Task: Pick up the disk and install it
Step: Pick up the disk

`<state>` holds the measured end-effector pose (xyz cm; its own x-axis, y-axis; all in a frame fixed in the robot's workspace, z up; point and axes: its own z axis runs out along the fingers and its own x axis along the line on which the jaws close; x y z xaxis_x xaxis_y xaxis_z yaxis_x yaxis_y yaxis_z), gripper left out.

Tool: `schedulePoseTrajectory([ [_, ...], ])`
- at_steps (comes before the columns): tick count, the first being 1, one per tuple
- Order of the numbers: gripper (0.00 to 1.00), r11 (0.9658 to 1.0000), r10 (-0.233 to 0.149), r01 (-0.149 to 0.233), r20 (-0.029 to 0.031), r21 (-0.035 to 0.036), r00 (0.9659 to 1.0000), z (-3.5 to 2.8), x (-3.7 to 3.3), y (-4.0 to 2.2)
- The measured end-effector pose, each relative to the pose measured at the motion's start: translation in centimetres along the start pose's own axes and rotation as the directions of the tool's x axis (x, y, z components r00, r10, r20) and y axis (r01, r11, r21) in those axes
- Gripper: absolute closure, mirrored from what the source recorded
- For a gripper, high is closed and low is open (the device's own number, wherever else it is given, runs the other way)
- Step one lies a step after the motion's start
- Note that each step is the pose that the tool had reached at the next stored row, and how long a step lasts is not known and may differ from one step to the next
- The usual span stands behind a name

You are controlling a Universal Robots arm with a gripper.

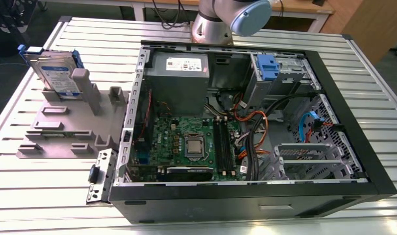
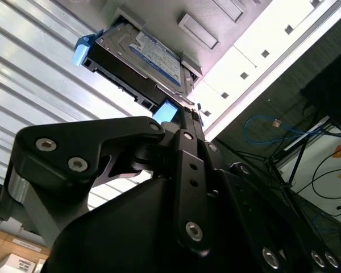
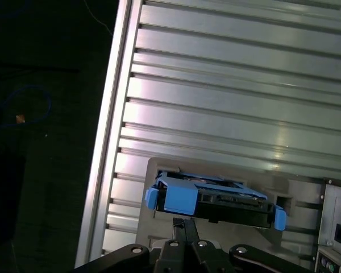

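Disk (image 1: 57,73) stands upright in grey holder (image 1: 55,129) on table (image 1: 41,205). Claw (image 3: 184,223) fingers together, tips just beside disk; contact hard to tell.

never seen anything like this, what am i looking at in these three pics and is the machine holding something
The machine is a robot arm. The exterior view, taken by a camera off the arm, catches part of it behind an open computer case lying on a ribbed metal table. The other two pictures come from cameras riding near the arm's wrist, so the black metal in their foreground is the gripper itself. Its jaws look shut, with nothing between them. Both wrist views look toward the disk, a silver drive in a blue frame. In the exterior view it stands upright in a grey holder beside the case, toward the exterior view's left, with nothing gripping it.
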<state>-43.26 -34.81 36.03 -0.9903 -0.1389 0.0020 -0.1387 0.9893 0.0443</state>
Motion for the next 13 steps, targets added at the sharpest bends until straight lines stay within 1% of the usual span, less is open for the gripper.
schedulePoseTrajectory([
  [13, 0.89, 0.9998, -0.018, 0.018, -0.0008, 0.0001, 0.9998, 0.0, 0.0, 0.0],
])
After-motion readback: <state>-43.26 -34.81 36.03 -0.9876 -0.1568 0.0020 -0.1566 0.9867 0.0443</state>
